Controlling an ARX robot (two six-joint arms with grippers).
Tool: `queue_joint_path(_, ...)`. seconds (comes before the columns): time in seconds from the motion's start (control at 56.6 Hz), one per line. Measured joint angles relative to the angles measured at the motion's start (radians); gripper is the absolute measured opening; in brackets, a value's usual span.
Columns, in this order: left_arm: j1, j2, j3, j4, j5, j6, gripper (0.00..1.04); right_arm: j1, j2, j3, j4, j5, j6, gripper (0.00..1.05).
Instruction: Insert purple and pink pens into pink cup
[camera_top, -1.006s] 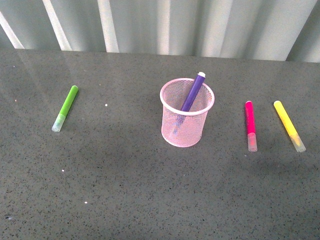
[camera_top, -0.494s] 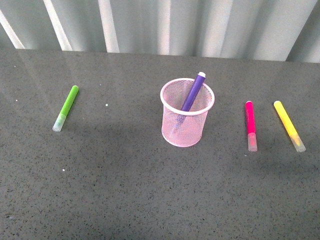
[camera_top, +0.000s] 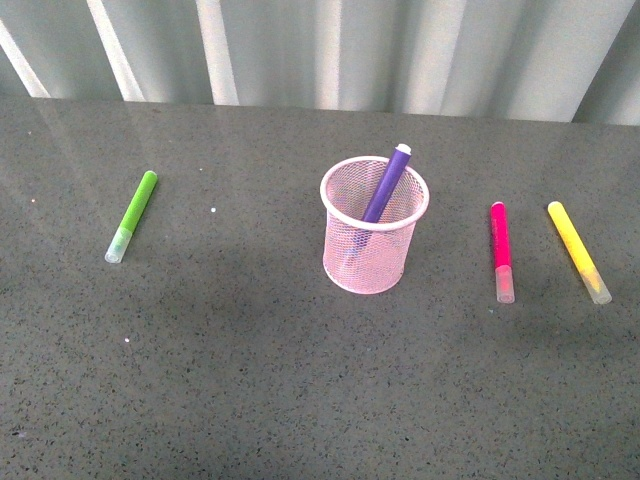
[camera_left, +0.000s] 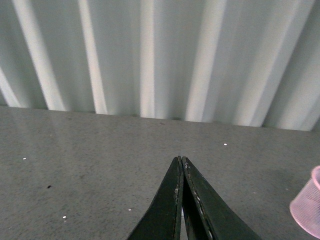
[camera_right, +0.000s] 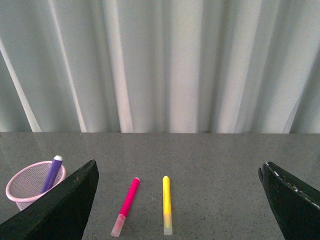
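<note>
The pink cup (camera_top: 373, 238) stands upright mid-table, and the purple pen (camera_top: 386, 186) leans inside it with its end above the rim. To its right the pink pen (camera_top: 501, 250) lies flat on the table, cap toward me. Neither arm shows in the front view. In the right wrist view my right gripper (camera_right: 179, 172) is open wide, and between its fingers I see the pink pen (camera_right: 126, 205); the cup (camera_right: 31, 184) holding the purple pen (camera_right: 52, 174) shows at the side. My left gripper (camera_left: 180, 161) is shut on nothing above bare table, with the cup's edge (camera_left: 308, 207) at the frame border.
A lime-green marker (camera_top: 132, 214) lies at the table's left. A yellow marker (camera_top: 578, 250) lies just right of the pink pen, also seen as the yellow marker (camera_right: 167, 204) in the right wrist view. A pale corrugated wall (camera_top: 320, 50) runs behind the dark grey table (camera_top: 250, 380).
</note>
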Motion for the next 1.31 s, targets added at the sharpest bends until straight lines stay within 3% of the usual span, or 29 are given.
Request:
queue_joint_path(0.159,-0.047,-0.067,-0.021,-0.04,-0.016,0.002,0.04,0.0,0.0,0.0,0.0,0.0,0.0,0.98)
queue_joint_path(0.865,-0.048,-0.291,-0.053,-0.208,-0.019,0.003,0.04,0.0,0.0,0.0,0.0,0.0,0.0,0.98)
queue_joint_path(0.989,-0.048,-0.424,-0.053,-0.372,-0.019,0.003,0.04,0.0,0.0,0.0,0.0,0.0,0.0,0.98)
queue_joint_path(1.306,-0.048,-0.459,-0.053,-0.381,-0.019,0.004,0.04,0.0,0.0,0.0,0.0,0.0,0.0,0.98)
